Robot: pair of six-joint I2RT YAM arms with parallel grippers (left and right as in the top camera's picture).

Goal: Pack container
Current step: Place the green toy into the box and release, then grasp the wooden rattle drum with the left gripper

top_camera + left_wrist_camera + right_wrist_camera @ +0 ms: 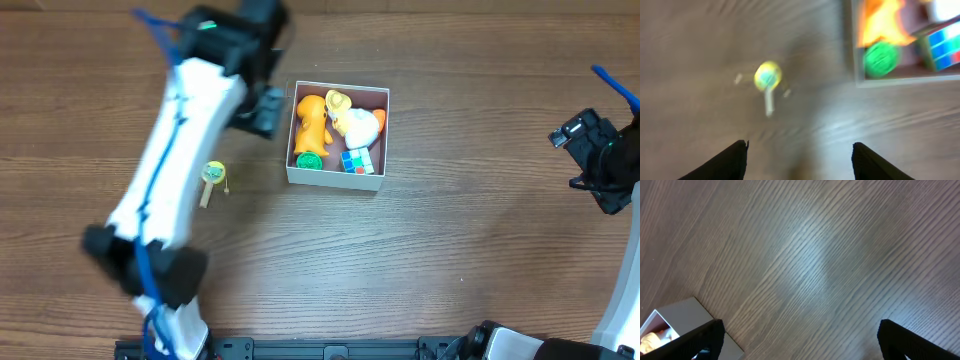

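The container [336, 178] is a square white box with a pinkish-brown inside, at the table's middle back. It holds an orange toy [312, 122], a white and yellow toy [352, 120], a green ball [308, 159] and a colour cube [357, 160]. A small yellow and green toy on a stick [212, 178] lies on the table to its left; it also shows blurred in the left wrist view [768, 77]. My left gripper [799, 155] is open and empty, just left of the container [890, 82]. My right gripper [800, 335] is open and empty, far right of the container [685, 311].
The wooden table [420, 250] stretches around the container. The left arm [170, 170] reaches across the left side of the table, over the area next to the stick toy. The right arm [610, 160] stays at the right edge.
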